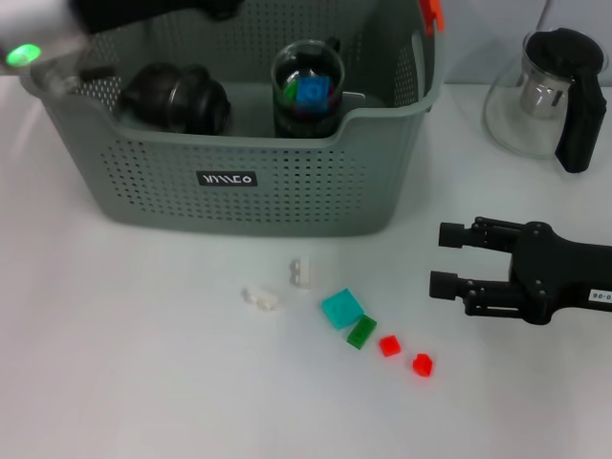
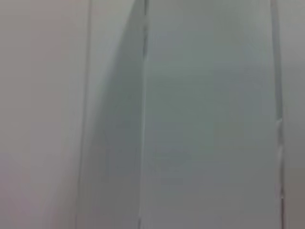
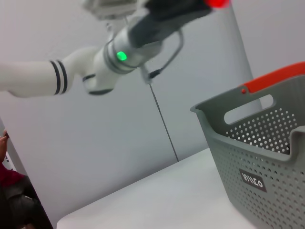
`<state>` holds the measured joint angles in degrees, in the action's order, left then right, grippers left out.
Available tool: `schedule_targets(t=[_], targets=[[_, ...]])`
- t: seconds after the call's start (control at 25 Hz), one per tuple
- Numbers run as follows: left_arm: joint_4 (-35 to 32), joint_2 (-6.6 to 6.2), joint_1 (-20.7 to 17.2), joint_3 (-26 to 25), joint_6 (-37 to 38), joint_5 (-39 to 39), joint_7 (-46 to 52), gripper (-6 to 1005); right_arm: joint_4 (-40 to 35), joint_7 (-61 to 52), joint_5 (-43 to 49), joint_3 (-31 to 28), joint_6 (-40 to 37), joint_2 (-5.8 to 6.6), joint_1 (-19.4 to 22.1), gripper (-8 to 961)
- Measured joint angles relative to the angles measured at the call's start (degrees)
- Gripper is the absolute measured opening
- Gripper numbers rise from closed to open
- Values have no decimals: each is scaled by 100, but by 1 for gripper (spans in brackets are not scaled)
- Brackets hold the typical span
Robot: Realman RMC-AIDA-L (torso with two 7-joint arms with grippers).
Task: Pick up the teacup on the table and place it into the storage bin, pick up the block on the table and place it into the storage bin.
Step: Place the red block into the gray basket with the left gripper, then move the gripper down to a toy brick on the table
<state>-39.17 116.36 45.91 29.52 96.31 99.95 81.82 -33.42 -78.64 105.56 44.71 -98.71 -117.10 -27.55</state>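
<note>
The grey storage bin (image 1: 287, 182) stands at the back of the table, its black label facing me; it also shows in the right wrist view (image 3: 267, 157). Inside it a glass teacup (image 1: 308, 88) stands upright with coloured pieces in it, beside a rounded black object (image 1: 177, 96). On the table in front of the bin lie several small blocks: teal (image 1: 342, 308), green (image 1: 361, 332), two red (image 1: 389, 345) and white pieces (image 1: 260, 298). My right gripper (image 1: 438, 258) rests open and empty to the right of the blocks. My left gripper (image 3: 181, 7) hangs above the bin's back left.
A glass teapot (image 1: 545, 96) with a black handle stands at the back right. My left arm (image 1: 38, 48), with a green light, reaches over the bin's left corner. The left wrist view shows only a pale wall.
</note>
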Motion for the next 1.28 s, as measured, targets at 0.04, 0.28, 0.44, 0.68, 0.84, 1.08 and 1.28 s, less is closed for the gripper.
schedule_targets(t=[0.04,0.28,0.44,0.68,0.84,1.08,1.28], targets=[[-46,-3,69,273,-336,3,111,235,1,-1,1,-2,1,-2,10,822],[-491,53,190,1919,-2549,325,687,237,3,-2,1,-9,1,-5,43,823],[-568,166,218,2750,-3820,1085,1007,238,10,-2,0,-11,0,-6,48,823],[-549,416,223,3095,-4945,1928,1278,240,11,-2,0,-15,5,-6,49,823],[-549,457,232,3083,-5065,1998,1354,241,11,-2,0,-16,17,-6,48,823],[-555,499,253,3120,-5200,2011,1492,243,11,-2,0,-15,36,-5,48,823],[-860,559,166,3080,-5050,1956,1599,308,11,-2,-1,-15,44,8,48,824]])
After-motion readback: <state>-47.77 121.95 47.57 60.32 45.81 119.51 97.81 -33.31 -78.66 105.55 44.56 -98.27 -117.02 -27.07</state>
